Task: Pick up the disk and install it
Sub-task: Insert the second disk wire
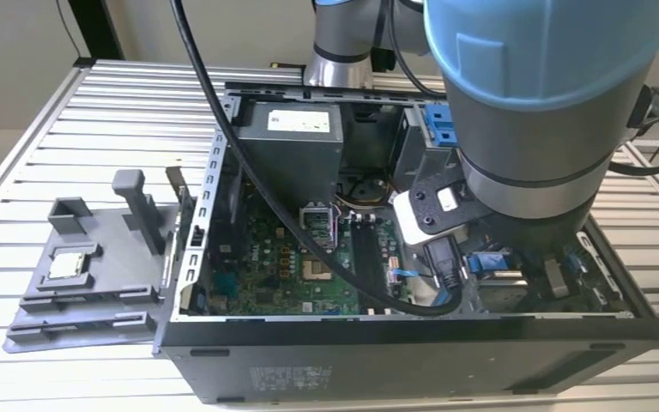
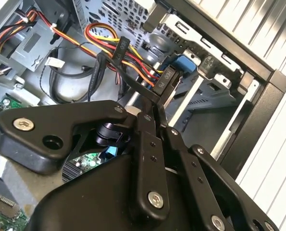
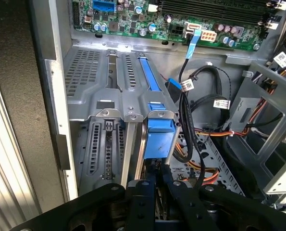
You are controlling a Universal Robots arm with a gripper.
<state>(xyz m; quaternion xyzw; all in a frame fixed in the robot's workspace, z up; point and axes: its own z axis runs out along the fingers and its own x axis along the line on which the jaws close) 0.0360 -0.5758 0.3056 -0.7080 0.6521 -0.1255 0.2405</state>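
While sunk deep in the open case [image 1: 421, 352], grips with the end effector [image 3: 156, 180] drawn nearly closed: fingers [image 3: 143, 192] a narrow gap apart, seemingly clenched on the near edge of the disk [image 3: 159, 137]. Cannot quite confirm pad contact in the first wrist view, but reads as a pinch rather than a release.

Holds the disk on edge, blue frame forward, lined up with the blue rail of the bay [image 3: 109, 82]. Judged so because the slot is slim and accepts the disk only edge-first. Looks partly entered between the bay's metal uprights, not yet clearly seated home.

Shows the same tight finger pose in the second wrist view, tips meeting just beside a black connector [image 2: 164, 82].

Leaves little room to one side: a bundle of cables [image 3: 191, 110] hangs just beside the disk and close to the fingers, so a snag seems possible.

Farther out, lies the board [image 1: 295, 257] flat on the case floor, well apart from the bay corner. Outside the case, on the bench [image 1: 78, 112], sits a grey tray [image 1: 32, 330] with a small square chip [image 1: 69, 264], untouched and well apart from the work.
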